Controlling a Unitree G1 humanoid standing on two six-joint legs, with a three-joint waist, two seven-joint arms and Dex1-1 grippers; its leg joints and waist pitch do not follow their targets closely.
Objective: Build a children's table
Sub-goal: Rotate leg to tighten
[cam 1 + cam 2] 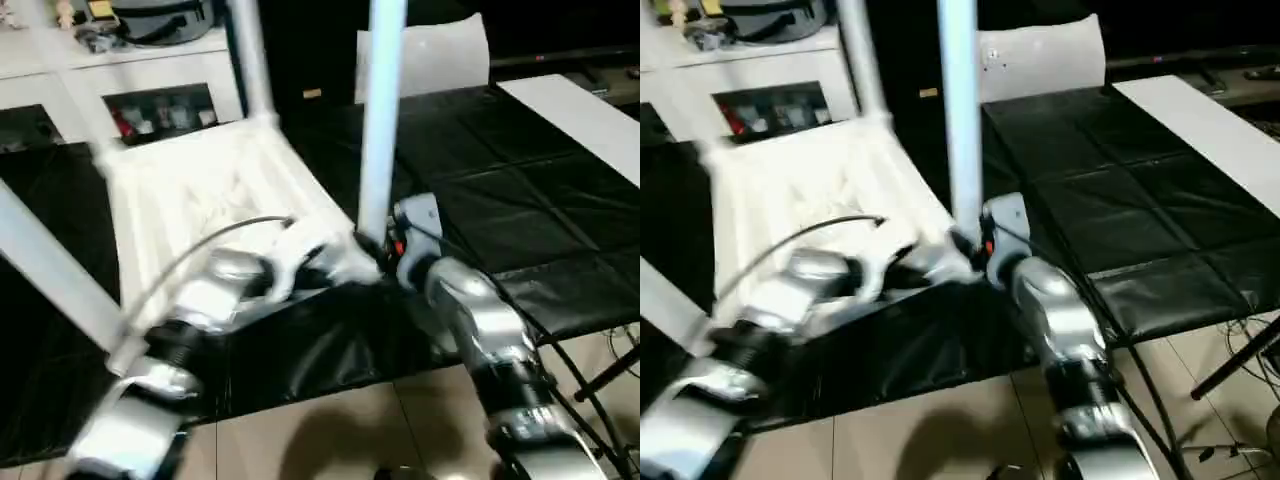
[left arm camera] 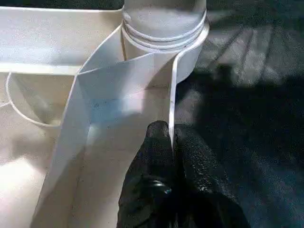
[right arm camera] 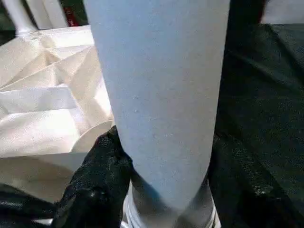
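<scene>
A big black-covered work table point(image 1: 520, 200) is spreading across the scene, its cover creased into panels, with tan floor tiles point(image 1: 330, 430) showing below its near edge. Behind it a white cabinet point(image 1: 120, 70) with glass doors is standing at the back, clutter lying on its top, and a long white board point(image 1: 590, 120) is lying along the table's far right side. The white tabletop point(image 1: 200, 200) is lying upside down on the black cover, ribbed underside facing up, toward the robot's left. Legs are standing up from its corners: one at each far corner point(image 1: 250, 60), one at the near left point(image 1: 50, 270), and one at the near right corner point(image 1: 380, 120), rising upright out of its round socket point(image 2: 164, 28). The left gripper point(image 2: 172, 142) is pinching the thin side wall of the tabletop just beside that socket, one black finger on each face of the wall, pressed nearly together. The right gripper point(image 3: 161, 156) is clasping the near right leg low down, just above the socket, its fingers point(image 3: 102, 166) spread around the tube and touching it on both sides.
</scene>
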